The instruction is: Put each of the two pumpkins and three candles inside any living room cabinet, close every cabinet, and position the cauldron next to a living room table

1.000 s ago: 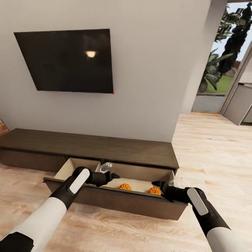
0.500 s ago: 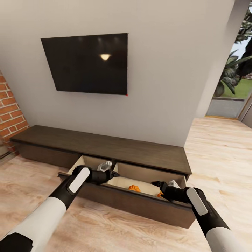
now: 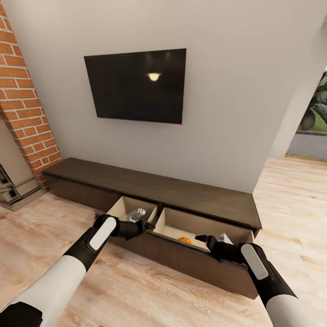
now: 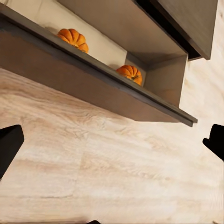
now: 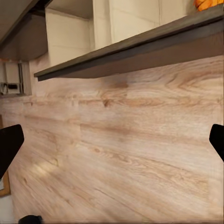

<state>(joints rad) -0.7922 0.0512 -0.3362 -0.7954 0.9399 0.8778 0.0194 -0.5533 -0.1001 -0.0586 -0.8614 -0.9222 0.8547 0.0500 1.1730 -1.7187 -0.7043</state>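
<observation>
Head view: one pumpkin (image 3: 184, 240) half-hidden behind drawer front (image 3: 190, 261).

Two pumpkins sit in the open drawer: one (image 4: 73, 39) and a second (image 4: 130, 73), both orange and ribbed. One long low cabinet (image 3: 190, 197) stands along the far wall, with one drawer (image 3: 181, 261) pulled out. One television (image 3: 138, 85) hangs above. Two arms reach forward, each ending in one gripper: left gripper (image 3: 147, 225), right gripper (image 3: 200, 238).
</observation>
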